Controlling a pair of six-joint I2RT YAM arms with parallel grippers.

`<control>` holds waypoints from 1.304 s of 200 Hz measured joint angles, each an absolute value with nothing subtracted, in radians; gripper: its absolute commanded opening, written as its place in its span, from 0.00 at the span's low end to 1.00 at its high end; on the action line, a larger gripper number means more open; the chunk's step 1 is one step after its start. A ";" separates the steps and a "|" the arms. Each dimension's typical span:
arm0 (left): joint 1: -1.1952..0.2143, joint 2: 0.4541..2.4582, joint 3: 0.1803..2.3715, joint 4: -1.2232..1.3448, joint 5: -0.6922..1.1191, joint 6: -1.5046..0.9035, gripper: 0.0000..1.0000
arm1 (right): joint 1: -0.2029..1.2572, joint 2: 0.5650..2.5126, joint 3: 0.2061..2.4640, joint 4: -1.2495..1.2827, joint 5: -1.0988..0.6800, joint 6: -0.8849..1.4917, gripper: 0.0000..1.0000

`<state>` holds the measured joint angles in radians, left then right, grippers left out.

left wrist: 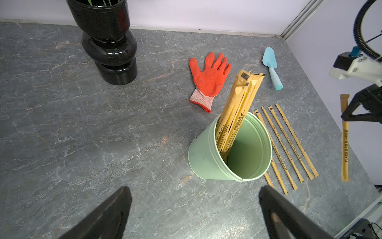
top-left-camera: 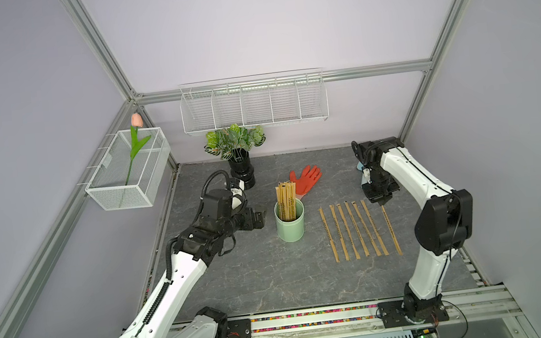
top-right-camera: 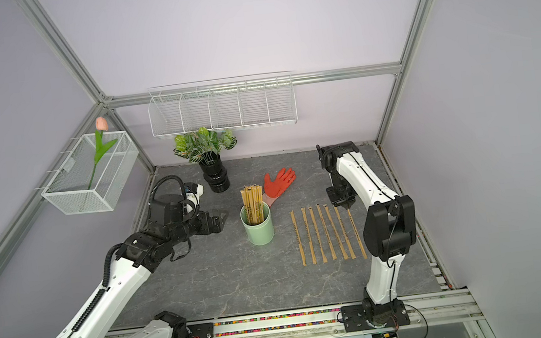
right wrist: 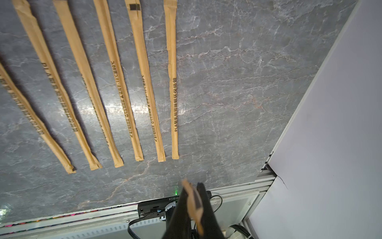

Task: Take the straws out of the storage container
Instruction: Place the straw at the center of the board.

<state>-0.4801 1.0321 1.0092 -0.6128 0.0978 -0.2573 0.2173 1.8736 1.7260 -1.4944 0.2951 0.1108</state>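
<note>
The mint-green storage container (top-left-camera: 291, 229) (top-right-camera: 258, 229) (left wrist: 206, 157) stands upright mid-table with a bundle of tan straws (top-left-camera: 287, 200) (top-right-camera: 253, 204) (left wrist: 237, 107) leaning in it. To its right, several more straws (top-left-camera: 354, 229) (top-right-camera: 327, 232) (right wrist: 124, 82) lie in a row on the tabletop. My left gripper (top-left-camera: 262, 217) (left wrist: 194, 192) is open just left of the cup, with nothing between its fingers. At the far right end of the row, my right gripper (top-left-camera: 382, 202) (top-right-camera: 346, 205) (right wrist: 192, 186) is shut on the top end of one straw (top-left-camera: 391, 229) (left wrist: 344, 140), which slants down toward the table.
An orange glove (top-left-camera: 306, 179) lies behind the cup, and a blue trowel (left wrist: 270, 66) lies at the back right. A black vase with a leafy plant (top-left-camera: 241, 173) stands at the back left. White wire baskets (top-left-camera: 254, 104) (top-left-camera: 129, 171) hang on the walls.
</note>
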 measured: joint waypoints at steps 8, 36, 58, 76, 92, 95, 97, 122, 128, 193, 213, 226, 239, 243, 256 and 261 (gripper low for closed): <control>-0.480 1.032 1.010 -0.613 0.098 -0.257 1.00 | 0.214 1.887 1.719 -1.494 0.295 0.110 0.09; -0.480 1.032 1.010 -0.613 0.098 -0.257 1.00 | 0.189 1.931 1.698 -1.483 0.295 0.107 0.09; -0.480 1.032 1.010 -0.613 0.099 -0.257 1.00 | 0.167 1.961 1.688 -1.468 0.291 0.107 0.10; -0.480 1.032 1.009 -0.613 0.099 -0.257 1.00 | 0.155 1.985 1.688 -1.457 0.289 0.104 0.10; -0.480 1.032 1.009 -0.613 0.099 -0.257 1.00 | 0.148 2.011 1.689 -1.449 0.287 0.104 0.10; -0.480 1.032 1.010 -0.613 0.099 -0.257 1.00 | 0.147 2.015 1.689 -1.448 0.286 0.103 0.10; -0.480 1.032 1.009 -0.613 0.099 -0.257 1.00 | 0.147 2.018 1.689 -1.447 0.287 0.103 0.10; -0.480 1.032 1.009 -0.613 0.099 -0.257 1.00 | 0.145 2.062 1.697 -1.442 0.287 0.098 0.10; -0.480 1.032 1.009 -0.613 0.099 -0.257 1.00 | 0.145 2.074 1.702 -1.440 0.287 0.096 0.10; -0.480 1.036 1.009 -0.613 0.101 -0.257 1.00 | 0.134 2.174 1.767 -1.435 0.288 0.082 0.11; -0.480 1.037 1.010 -0.613 0.101 -0.257 1.00 | 0.129 2.196 1.795 -1.435 0.291 0.078 0.12; -0.480 1.040 1.010 -0.614 0.101 -0.257 1.00 | 0.126 2.210 1.808 -1.435 0.292 0.077 0.12; -0.480 1.041 1.009 -0.617 0.101 -0.257 1.00 | 0.126 2.223 1.816 -1.435 0.292 0.074 0.12; -0.480 1.042 1.009 -0.617 0.101 -0.257 1.00 | 0.125 2.226 1.818 -1.435 0.292 0.074 0.12; -0.480 1.042 1.009 -0.620 0.101 -0.257 1.00 | 0.124 2.237 1.825 -1.436 0.291 0.074 0.13; -0.480 1.043 1.009 -0.620 0.101 -0.257 1.00 | 0.124 2.242 1.829 -1.436 0.292 0.074 0.13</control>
